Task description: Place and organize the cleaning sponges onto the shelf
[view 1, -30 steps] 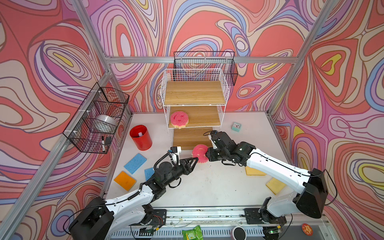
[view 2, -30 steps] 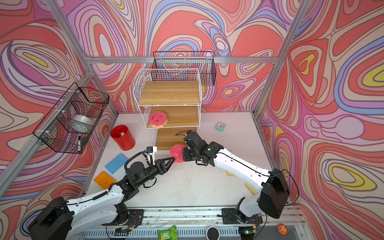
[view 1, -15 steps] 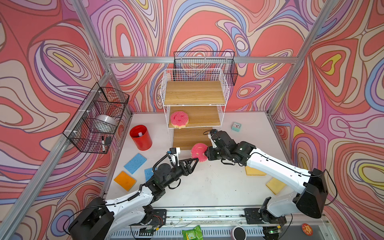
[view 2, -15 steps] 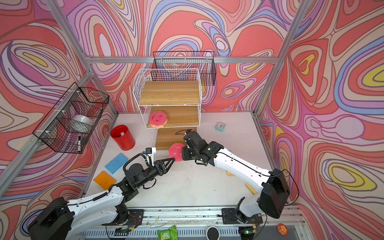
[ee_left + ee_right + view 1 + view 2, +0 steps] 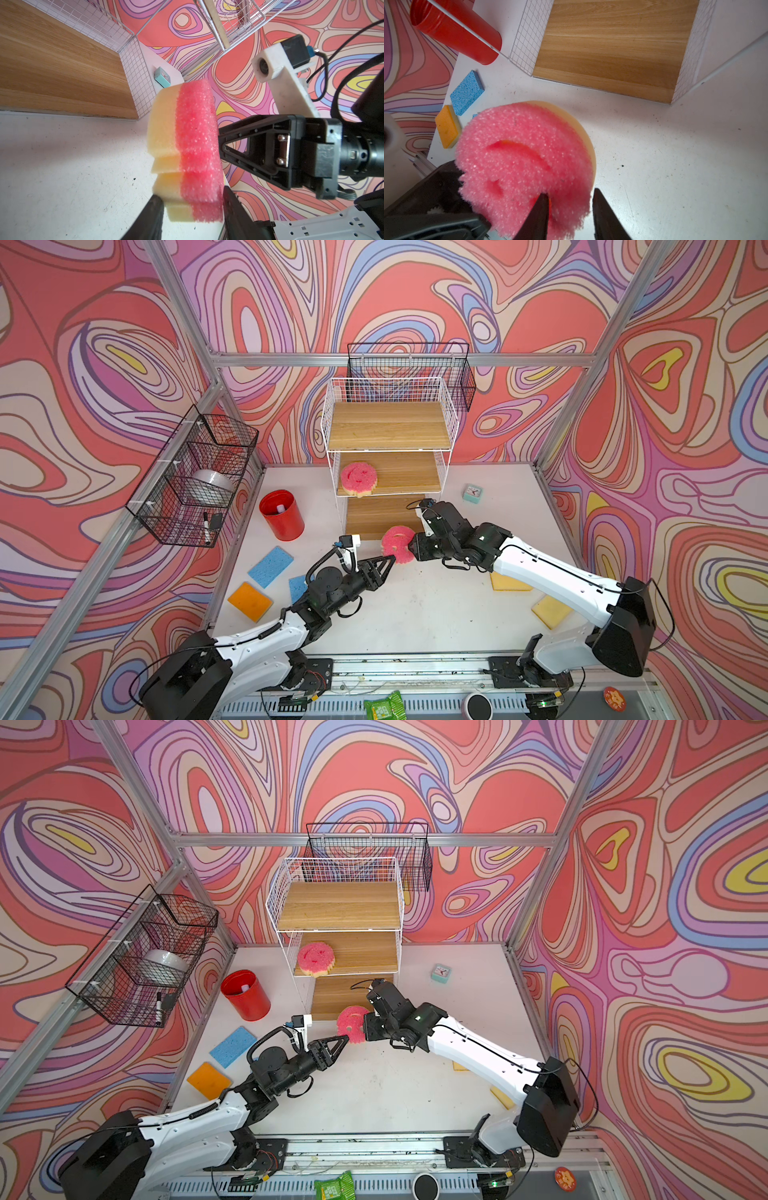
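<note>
A round pink-and-yellow smiley sponge (image 5: 395,543) (image 5: 349,1023) stands on edge well above the table, in front of the shelf's (image 5: 390,427) lowest board. My left gripper (image 5: 390,560) (image 5: 191,193) is shut across its thickness (image 5: 187,145). My right gripper (image 5: 411,547) (image 5: 570,192) stands open at its pink face (image 5: 525,155), one finger in an eye hole, the other just off the rim. Another smiley sponge (image 5: 358,478) lies on the middle board. Blue sponges (image 5: 270,566) (image 5: 297,587), an orange one (image 5: 250,600) and yellow ones (image 5: 509,583) (image 5: 552,611) lie on the table.
A red cup (image 5: 282,514) stands left of the shelf and a mint clock (image 5: 473,493) to its right. Black wire baskets hang on the left wall (image 5: 195,477) and behind the shelf's top (image 5: 409,373). My right arm passes over one yellow sponge.
My left jaws have stayed closed on the smiley sponge. My right jaws have eased apart at its rim. The sponge has barely moved.
</note>
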Action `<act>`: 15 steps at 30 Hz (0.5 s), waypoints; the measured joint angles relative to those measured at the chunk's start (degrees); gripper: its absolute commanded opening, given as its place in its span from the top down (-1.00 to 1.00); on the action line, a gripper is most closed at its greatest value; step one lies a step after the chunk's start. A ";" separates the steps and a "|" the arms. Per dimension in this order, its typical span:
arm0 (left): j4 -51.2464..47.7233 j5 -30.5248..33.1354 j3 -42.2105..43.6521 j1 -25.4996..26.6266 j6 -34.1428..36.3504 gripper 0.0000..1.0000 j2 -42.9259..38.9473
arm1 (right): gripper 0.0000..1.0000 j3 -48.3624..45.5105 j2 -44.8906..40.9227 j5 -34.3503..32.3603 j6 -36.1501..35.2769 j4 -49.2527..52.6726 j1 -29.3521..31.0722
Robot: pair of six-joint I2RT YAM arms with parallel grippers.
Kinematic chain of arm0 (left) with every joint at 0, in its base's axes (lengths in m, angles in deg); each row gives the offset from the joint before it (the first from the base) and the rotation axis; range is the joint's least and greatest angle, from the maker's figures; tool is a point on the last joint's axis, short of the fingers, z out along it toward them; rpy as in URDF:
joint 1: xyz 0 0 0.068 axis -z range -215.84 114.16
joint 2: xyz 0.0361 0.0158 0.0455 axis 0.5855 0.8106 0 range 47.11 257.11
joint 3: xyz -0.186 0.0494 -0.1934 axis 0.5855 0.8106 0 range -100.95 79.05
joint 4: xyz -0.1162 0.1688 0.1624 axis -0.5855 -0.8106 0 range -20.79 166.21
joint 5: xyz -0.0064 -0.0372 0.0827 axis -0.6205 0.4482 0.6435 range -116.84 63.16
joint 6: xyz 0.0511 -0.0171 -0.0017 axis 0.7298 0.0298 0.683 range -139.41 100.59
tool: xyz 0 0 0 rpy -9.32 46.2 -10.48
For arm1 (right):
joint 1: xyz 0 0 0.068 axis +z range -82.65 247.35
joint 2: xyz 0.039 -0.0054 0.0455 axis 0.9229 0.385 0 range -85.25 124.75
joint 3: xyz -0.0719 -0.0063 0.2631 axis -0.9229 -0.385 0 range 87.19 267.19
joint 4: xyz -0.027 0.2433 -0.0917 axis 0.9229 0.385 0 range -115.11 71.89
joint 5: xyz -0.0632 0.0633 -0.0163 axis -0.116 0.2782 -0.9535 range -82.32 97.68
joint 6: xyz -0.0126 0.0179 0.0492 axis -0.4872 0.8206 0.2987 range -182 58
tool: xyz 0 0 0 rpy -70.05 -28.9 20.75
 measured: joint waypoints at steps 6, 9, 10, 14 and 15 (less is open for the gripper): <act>0.13 0.22 0.00 0.00 0.00 0.16 -0.57 | 0.02 0.00 0.00 -0.59 -0.15 0.02 0.00; 0.02 0.48 0.00 0.00 0.00 0.17 -1.40 | -0.12 0.00 -0.02 -1.07 -0.17 0.13 -0.02; -0.13 0.57 0.00 0.00 0.00 0.17 -1.73 | -0.15 0.00 -0.02 -1.29 -0.22 0.20 -0.04; -1.36 1.14 0.02 0.00 0.02 0.16 -3.65 | -0.18 0.00 -0.13 -1.90 -0.31 0.31 -0.02; -1.84 1.38 0.00 0.00 0.04 0.16 -4.42 | -0.18 0.00 -0.28 -1.92 -0.28 0.33 -0.02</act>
